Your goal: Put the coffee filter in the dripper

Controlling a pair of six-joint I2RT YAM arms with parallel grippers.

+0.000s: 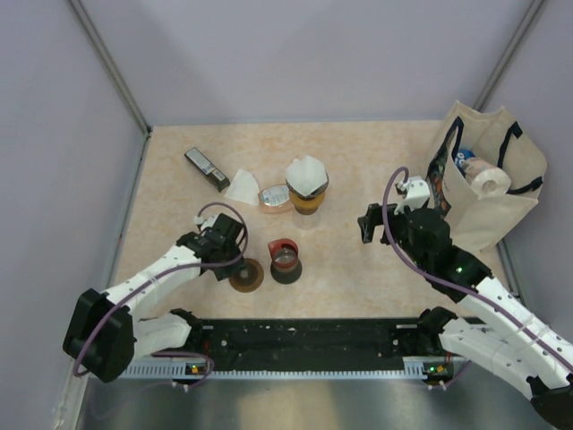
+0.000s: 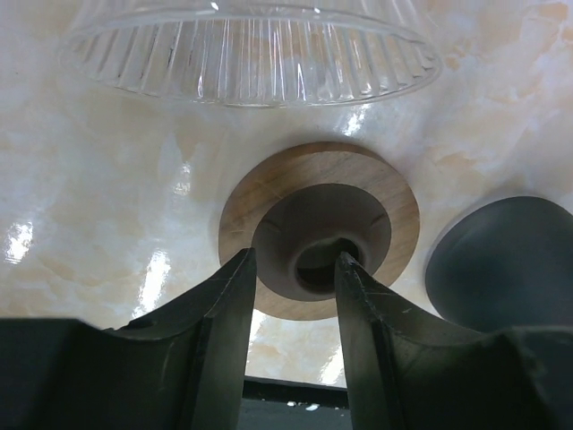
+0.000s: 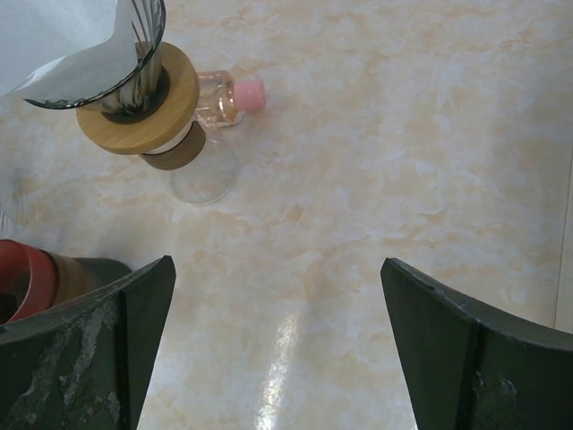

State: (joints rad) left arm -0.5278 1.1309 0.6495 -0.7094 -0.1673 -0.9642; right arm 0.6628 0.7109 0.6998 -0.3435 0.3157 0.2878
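Note:
A white coffee filter sits in a glass dripper with a wooden collar on a carafe at mid-table. Both show at the top left of the right wrist view, filter and dripper. A second white filter lies flat to its left. My left gripper hovers over a wooden ring with a dark hub, its fingers narrowly apart and holding nothing. A ribbed clear glass cone lies just beyond the ring. My right gripper is wide open and empty over bare table.
A red cup on a black base stands right of the wooden ring. A pink-capped bottle lies beside the carafe. A black bar-shaped device lies at the back left. A canvas tote bag with items stands at the right.

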